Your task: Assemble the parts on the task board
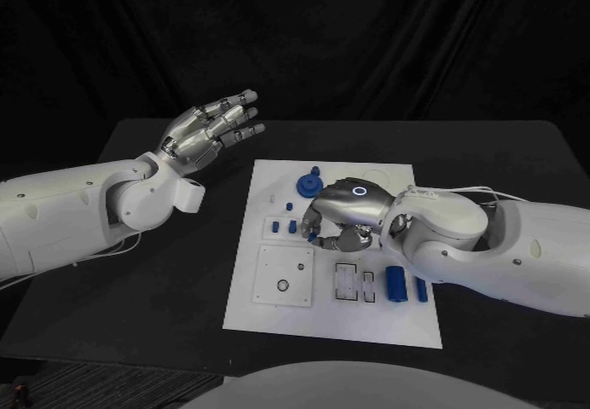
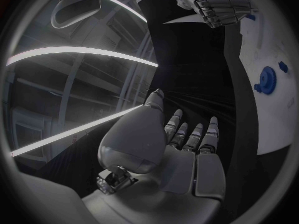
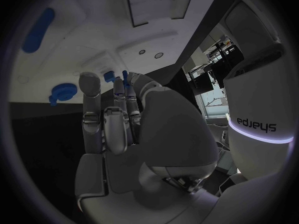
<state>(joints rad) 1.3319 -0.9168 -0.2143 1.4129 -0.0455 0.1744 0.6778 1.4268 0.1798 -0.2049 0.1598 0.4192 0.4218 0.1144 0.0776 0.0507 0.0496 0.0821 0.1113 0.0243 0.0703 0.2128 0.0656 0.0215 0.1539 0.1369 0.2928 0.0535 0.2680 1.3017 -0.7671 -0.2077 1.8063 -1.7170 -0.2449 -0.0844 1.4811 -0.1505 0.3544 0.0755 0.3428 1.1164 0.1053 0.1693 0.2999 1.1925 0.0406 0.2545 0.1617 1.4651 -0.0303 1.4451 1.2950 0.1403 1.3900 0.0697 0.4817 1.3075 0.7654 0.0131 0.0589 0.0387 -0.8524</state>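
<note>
Head view: left hand (image 1: pixel 211 128) raised over the black table (image 1: pixel 147 281), well apart from the task board (image 1: pixel 322 315), fingers straight and apart, holding nothing. Right hand (image 1: pixel 341 217) down on the middle of the board, fingers curled under the palm; cannot tell whether anything is pinched. On the board: a blue gear (image 1: pixel 306 182) just beyond the right hand, two small blue pegs (image 1: pixel 283 226) beside its fingers, a blue cylinder (image 1: pixel 395 285) near the right forearm, next to two rectangular slots (image 1: pixel 347 280).

Left wrist view: left hand (image 2: pixel 187 149) spread over bare table, empty. Blue gear (image 2: pixel 267 79) lying on the white board (image 2: pixel 274 119); right hand (image 2: pixel 221 7) beyond it, bent down over the board.

Right wrist view: right hand (image 3: pixel 121 129) with fingers drawn close together, tips near small blue pegs (image 3: pixel 111 76) on the board (image 3: pixel 93 30); grip hidden, cannot tell. Blue gear (image 3: pixel 62 92) just beside the fingers; blue cylinder (image 3: pixel 39 30) lying well apart.
</note>
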